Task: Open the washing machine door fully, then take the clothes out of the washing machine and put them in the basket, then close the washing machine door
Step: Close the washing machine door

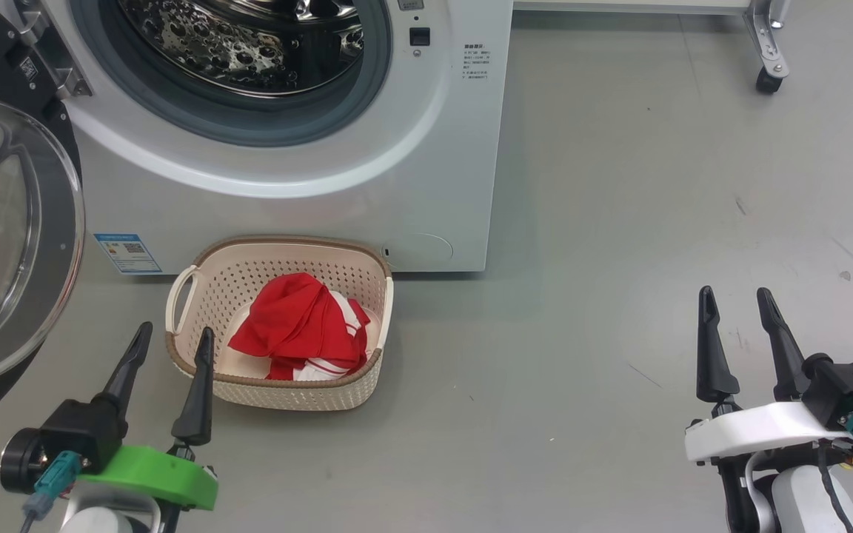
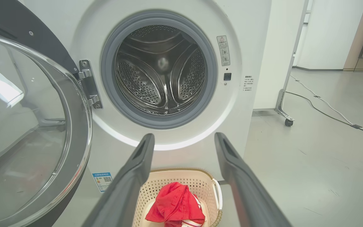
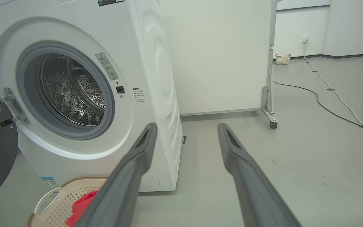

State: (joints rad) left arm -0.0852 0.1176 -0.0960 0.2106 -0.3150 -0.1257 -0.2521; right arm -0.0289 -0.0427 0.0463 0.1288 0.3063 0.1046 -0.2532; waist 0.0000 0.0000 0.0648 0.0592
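Observation:
The white washing machine [image 1: 426, 148] stands ahead with its door [image 1: 4, 244] swung wide open to the left, its glass bowl facing me. No clothing shows in the steel drum [image 2: 161, 71]. The red clothes [image 1: 300, 329] lie inside the cream basket [image 1: 278, 392] on the floor in front of the machine. My left gripper [image 1: 173, 337] is open, low at the basket's near left corner, nothing between its fingers. My right gripper [image 1: 737, 300] is open too, well to the right over bare floor. In the left wrist view the clothes [image 2: 175, 205] lie between the fingers' lines, further off.
A wheeled white partition [image 3: 269, 94] stands right of the machine, with a caster [image 1: 768, 80] on the floor. Cables [image 3: 326, 107] run across the grey floor further right. A second small basket [image 3: 283, 58] sits far off by the wall.

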